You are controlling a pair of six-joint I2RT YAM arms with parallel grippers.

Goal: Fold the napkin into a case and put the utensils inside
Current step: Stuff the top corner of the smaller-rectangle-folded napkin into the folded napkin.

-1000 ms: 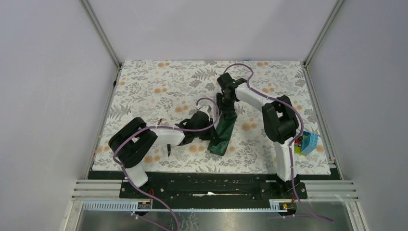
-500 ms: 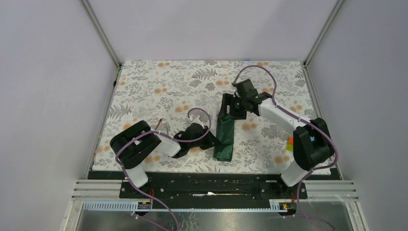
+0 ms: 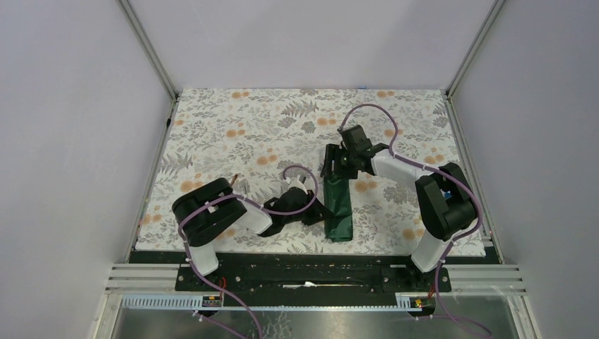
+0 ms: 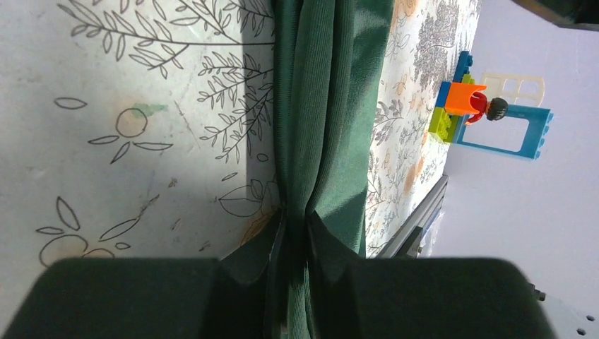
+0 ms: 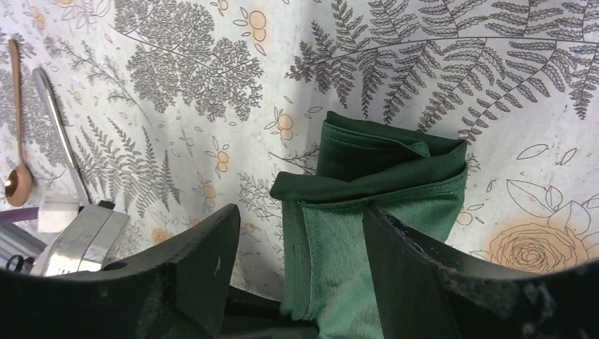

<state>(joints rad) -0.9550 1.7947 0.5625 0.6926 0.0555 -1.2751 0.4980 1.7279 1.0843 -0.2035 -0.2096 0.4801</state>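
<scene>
The napkin [image 3: 338, 209] is folded into a long, narrow dark green strip. It lies on the flowered counter [image 3: 233, 134] just below the middle of the overhead frame and runs almost straight up and down.

The left end effector [image 3: 316, 212] meets the strip's left edge near its lower half. In the left wrist view it is pressed together on the napkin's layered edge at the bottom centre, and the fabric puckers where it is pinched.

The right end effector [image 3: 333, 168] sits over the strip's upper end. In the right wrist view its fingers [image 5: 201, 272] are spread, one left of the folded end, the other over the cloth. The finger at lower left is clear of the cloth. The one at lower right is over the cloth, and I cannot tell whether it touches.

A copper spoon [image 5: 14, 113] and a knife [image 5: 60, 138] lie side by side at the left edge of the right wrist view, well apart from the napkin. Bright toy blocks [image 4: 470, 106] stand in the upper right of the left wrist view, beyond the napkin.
</scene>
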